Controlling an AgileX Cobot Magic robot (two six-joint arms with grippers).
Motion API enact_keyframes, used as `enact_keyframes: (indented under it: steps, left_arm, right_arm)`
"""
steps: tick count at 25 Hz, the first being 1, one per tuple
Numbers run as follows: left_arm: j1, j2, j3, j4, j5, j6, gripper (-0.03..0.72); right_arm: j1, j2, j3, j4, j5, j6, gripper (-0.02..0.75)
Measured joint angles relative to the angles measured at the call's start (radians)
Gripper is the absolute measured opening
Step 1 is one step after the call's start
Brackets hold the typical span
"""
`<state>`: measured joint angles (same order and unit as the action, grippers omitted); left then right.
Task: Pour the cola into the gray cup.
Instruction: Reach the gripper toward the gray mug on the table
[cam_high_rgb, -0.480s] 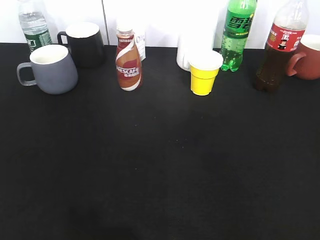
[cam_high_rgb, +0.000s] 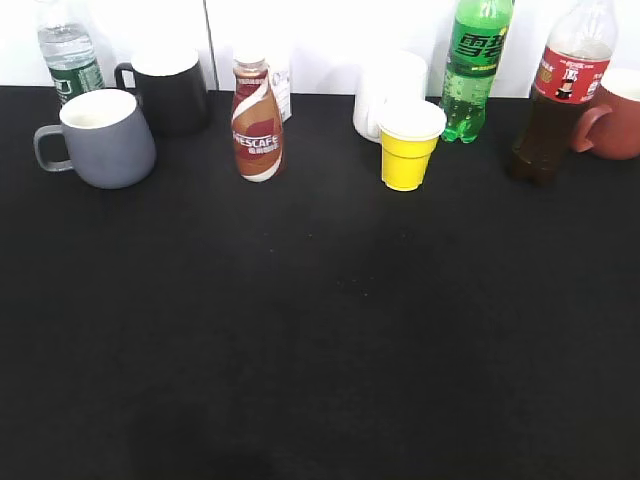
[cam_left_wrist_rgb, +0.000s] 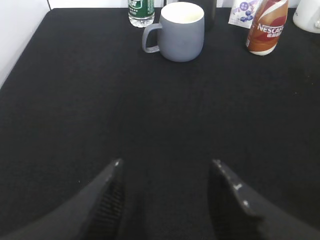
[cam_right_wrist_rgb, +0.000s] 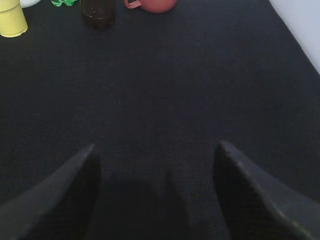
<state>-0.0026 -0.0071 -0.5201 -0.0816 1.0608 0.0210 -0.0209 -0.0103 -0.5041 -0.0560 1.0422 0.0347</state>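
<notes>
The cola (cam_high_rgb: 556, 95) is a tall clear bottle with a red label and dark brown liquid filling its lower part; it stands upright at the back right of the black table (cam_high_rgb: 320, 330), just in front of a reddish mug (cam_high_rgb: 618, 115) and right of a green bottle (cam_high_rgb: 475, 65). Its cap is cut off by the top edge of the exterior view, and the right wrist view shows only its dark base at the top edge. The gray cup (cam_high_rgb: 102, 138) is a rounded blue-gray mug with a white inside, its loop handle pointing left; it sits upright at the back left, well apart from the cola, just in front of a black mug (cam_high_rgb: 168, 88) and a water bottle (cam_high_rgb: 68, 55). Between them stand a Nescafe bottle (cam_high_rgb: 257, 122), a yellow cup (cam_high_rgb: 409, 145) and a white cup (cam_high_rgb: 385, 85) that washes out against the bright wall. Neither arm shows in the exterior view. The left gripper (cam_left_wrist_rgb: 167, 200) hangs over bare table with its jaws spread and nothing between them, the cup far ahead of it. The right gripper (cam_right_wrist_rgb: 157, 192) is likewise spread wide and empty, its fingers blurred and dark against the cloth.
</notes>
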Motion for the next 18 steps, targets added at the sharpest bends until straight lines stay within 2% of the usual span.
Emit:
enact_keyframes:
  steps: [4, 9, 13, 15, 17, 18]
  left_arm:
    - [0.0, 0.0, 0.0, 0.0, 0.0, 0.0, 0.396]
    - [0.0, 0.0, -0.011, 0.0, -0.024, 0.0, 0.3]
    - [0.0, 0.0, -0.045, 0.001, -0.51, 0.0, 0.225]
    - [0.0, 0.025, -0.045, 0.008, -0.555, 0.0, 0.219]
    - [0.0, 0.115, -0.042, 0.074, -0.593, 0.0, 0.219]
    - [0.0, 0.171, -0.022, 0.09, -0.693, 0.0, 0.218]
  right_arm:
    - [0.0, 0.0, 0.0, 0.0, 0.0, 0.0, 0.538]
    - [0.0, 0.0, 0.0, 0.0, 0.0, 0.0, 0.531]
    - [0.0, 0.0, 0.0, 0.0, 0.0, 0.0, 0.524]
    - [0.0, 0.0, 0.0, 0.0, 0.0, 0.0, 0.524]
    - [0.0, 0.0, 0.0, 0.0, 0.0, 0.0, 0.524]
    - [0.0, 0.0, 0.0, 0.0, 0.0, 0.0, 0.524]
